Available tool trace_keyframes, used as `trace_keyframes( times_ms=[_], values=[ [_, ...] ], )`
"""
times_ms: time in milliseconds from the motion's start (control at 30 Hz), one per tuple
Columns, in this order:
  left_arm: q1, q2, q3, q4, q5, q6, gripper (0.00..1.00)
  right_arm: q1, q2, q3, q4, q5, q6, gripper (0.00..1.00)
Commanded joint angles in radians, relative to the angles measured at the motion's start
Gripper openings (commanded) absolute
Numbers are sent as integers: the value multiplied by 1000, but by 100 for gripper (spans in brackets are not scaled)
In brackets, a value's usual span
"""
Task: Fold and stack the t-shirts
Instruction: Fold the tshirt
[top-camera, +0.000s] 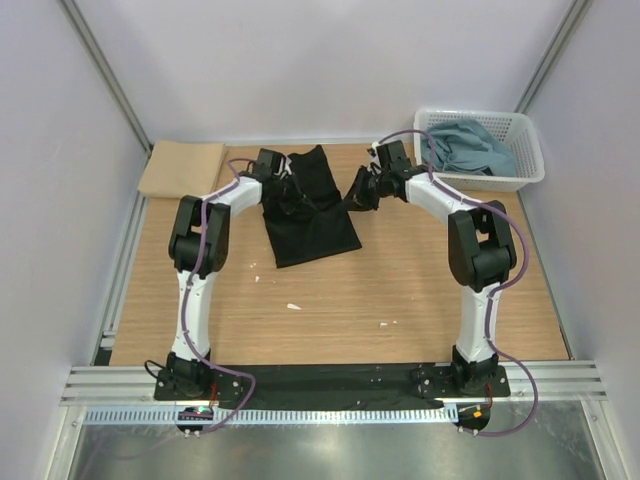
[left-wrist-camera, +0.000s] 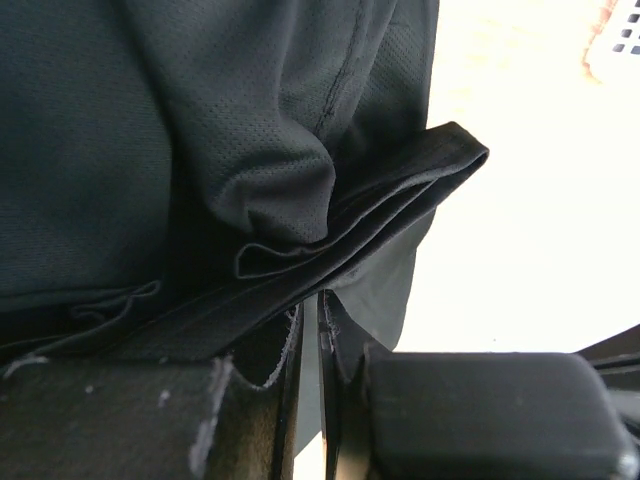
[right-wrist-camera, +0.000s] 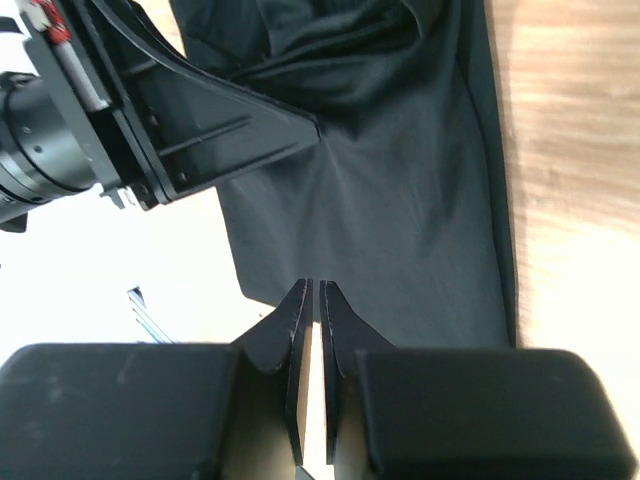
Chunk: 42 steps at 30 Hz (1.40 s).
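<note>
A black t-shirt (top-camera: 312, 215) lies partly folded at the back middle of the table. My left gripper (top-camera: 291, 197) is over its upper part, shut and empty, its tips at a bunched, layered hem of the shirt (left-wrist-camera: 300, 170). My right gripper (top-camera: 358, 190) is at the shirt's right edge, shut and empty, its tips (right-wrist-camera: 315, 287) just over the edge of the black cloth (right-wrist-camera: 400, 200). A folded tan shirt (top-camera: 180, 168) lies at the back left. Blue-grey shirts (top-camera: 465, 147) lie in the basket.
A white lattice basket (top-camera: 530, 150) stands at the back right corner. White walls and metal posts close in the table on three sides. Small white scraps (top-camera: 293, 306) lie on the wood in front of the black shirt.
</note>
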<state>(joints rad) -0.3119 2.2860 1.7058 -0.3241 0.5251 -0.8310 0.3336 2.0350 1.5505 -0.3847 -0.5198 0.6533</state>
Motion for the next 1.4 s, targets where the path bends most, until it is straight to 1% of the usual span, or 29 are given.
trace_keyframes(
  times_ms=[0, 100, 367, 500, 700, 767, 833, 967, 1067, 1100, 1200, 1367],
  values=[
    [14, -19, 3, 28, 21, -2, 11, 1, 28, 29, 81, -26, 23, 13],
    [25, 19, 17, 62, 45, -11, 11, 1, 82, 72, 99, -57, 70, 13],
    [42, 102, 110, 123, 88, -75, 10, 1, 149, 85, 167, -82, 131, 13],
    [60, 110, 98, 204, 102, -122, 10, 1, 189, 85, 245, -108, 184, 12],
    [91, 113, 89, 253, 139, -160, 10, -4, 260, 138, 345, -103, 258, 12],
    [93, 107, 65, 270, 145, -163, 10, -10, 292, 154, 433, -108, 328, 12],
    [94, 87, 42, 289, 157, -172, 10, -13, 320, 180, 472, -111, 365, 11],
    [94, 46, -26, 319, 171, -195, 9, -15, 390, 269, 494, -118, 420, 10],
    [96, 6, -54, 346, 179, -192, 10, -24, 451, 301, 523, -112, 454, 10],
    [99, -6, -61, 344, 181, -191, 9, -25, 461, 304, 567, -111, 492, 10],
    [114, -66, -104, 346, 188, -174, 10, -31, 522, 350, 630, -118, 552, 8],
    [160, -100, -149, 346, 210, -166, 10, -39, 551, 352, 662, -109, 597, 8]
  ],
)
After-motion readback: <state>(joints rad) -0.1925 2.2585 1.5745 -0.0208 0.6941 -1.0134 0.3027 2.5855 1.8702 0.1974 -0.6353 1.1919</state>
